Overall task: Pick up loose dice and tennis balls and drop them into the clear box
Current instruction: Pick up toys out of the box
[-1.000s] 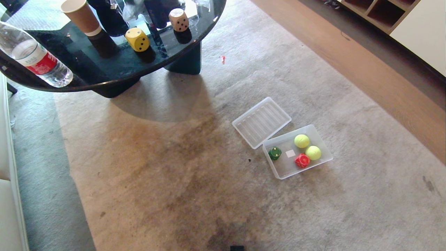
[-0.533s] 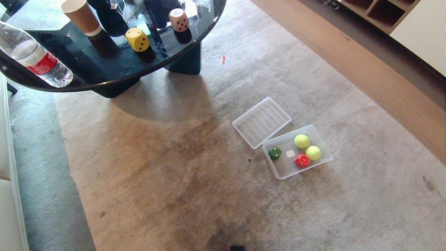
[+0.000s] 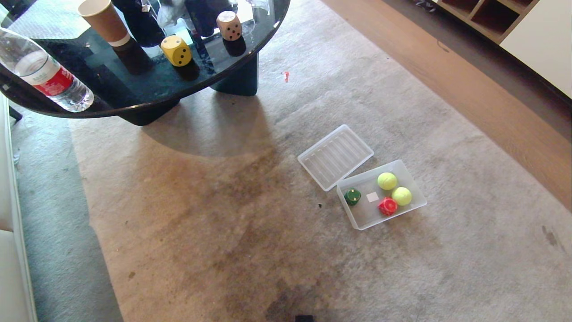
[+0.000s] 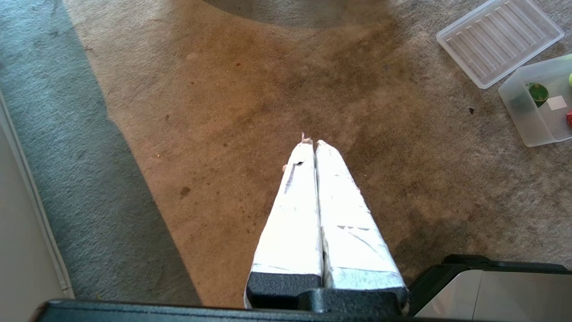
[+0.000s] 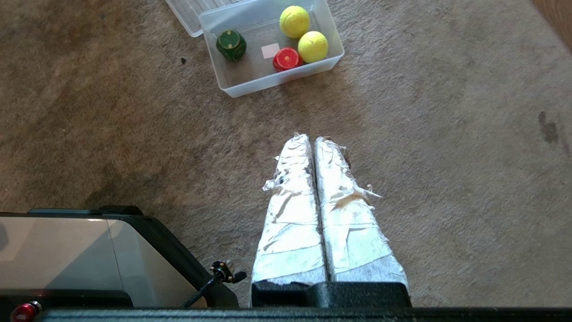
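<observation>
The clear box [image 3: 364,218] lies on the carpet and holds a green die [image 3: 352,196], a red die [image 3: 387,205] and two tennis balls [image 3: 387,180] [image 3: 401,196]. The right wrist view shows the same box [image 5: 250,85] with the green die [image 5: 231,44], red die [image 5: 286,58] and balls [image 5: 294,21] [image 5: 313,46]. A yellow die [image 3: 176,50] and a tan die [image 3: 229,25] stand on the dark glass table [image 3: 147,96]. My left gripper [image 4: 313,142] and right gripper [image 5: 311,137] hang shut and empty over the carpet, outside the head view.
The ribbed translucent lid [image 3: 335,155] lies beside the box. On the table stand a paper cup [image 3: 103,20] and a water bottle [image 3: 42,71]. A pale sofa edge [image 3: 11,241] runs along the left. Wood floor [image 3: 482,103] and shelving [image 3: 491,15] lie at the right.
</observation>
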Tool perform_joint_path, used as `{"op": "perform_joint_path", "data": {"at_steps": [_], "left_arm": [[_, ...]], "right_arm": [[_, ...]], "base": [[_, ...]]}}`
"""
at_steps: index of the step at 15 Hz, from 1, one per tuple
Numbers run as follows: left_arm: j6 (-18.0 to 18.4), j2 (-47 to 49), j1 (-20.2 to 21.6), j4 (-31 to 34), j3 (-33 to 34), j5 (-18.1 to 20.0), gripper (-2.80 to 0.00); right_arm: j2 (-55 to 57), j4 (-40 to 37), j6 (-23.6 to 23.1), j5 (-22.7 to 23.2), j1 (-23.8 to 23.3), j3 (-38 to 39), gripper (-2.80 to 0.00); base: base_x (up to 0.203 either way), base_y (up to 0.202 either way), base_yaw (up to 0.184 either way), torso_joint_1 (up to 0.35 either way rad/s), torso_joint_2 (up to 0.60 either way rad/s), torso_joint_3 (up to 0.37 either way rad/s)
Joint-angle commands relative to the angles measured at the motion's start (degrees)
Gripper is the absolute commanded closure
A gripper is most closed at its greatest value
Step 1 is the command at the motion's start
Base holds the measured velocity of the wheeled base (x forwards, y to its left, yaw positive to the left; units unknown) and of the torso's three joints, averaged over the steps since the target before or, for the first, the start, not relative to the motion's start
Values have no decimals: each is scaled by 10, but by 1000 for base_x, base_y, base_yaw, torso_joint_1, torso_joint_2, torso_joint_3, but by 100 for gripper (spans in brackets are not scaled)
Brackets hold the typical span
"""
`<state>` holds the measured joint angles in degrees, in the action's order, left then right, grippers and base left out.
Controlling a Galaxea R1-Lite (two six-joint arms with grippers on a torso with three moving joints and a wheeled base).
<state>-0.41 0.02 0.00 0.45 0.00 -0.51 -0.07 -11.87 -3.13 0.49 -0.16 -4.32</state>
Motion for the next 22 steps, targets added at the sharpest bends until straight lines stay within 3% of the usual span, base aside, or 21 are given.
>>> {"op": "perform_joint_path", "data": {"at_steps": [1,15,22], "left_arm": [[0,0,0,0,0,0,0],[1,0,0,0,0,0,0],[0,0,0,0,1,0,0]], "right_arm": [[1,-1,0,0,1,0,0],[1,0,-1,0,0,0,0],[1,0,-2,1,1,0,0]], "base": [[0,0,0,0,0,0],[0,0,0,0,0,0],[1,-7,140,4,4,4]]}}
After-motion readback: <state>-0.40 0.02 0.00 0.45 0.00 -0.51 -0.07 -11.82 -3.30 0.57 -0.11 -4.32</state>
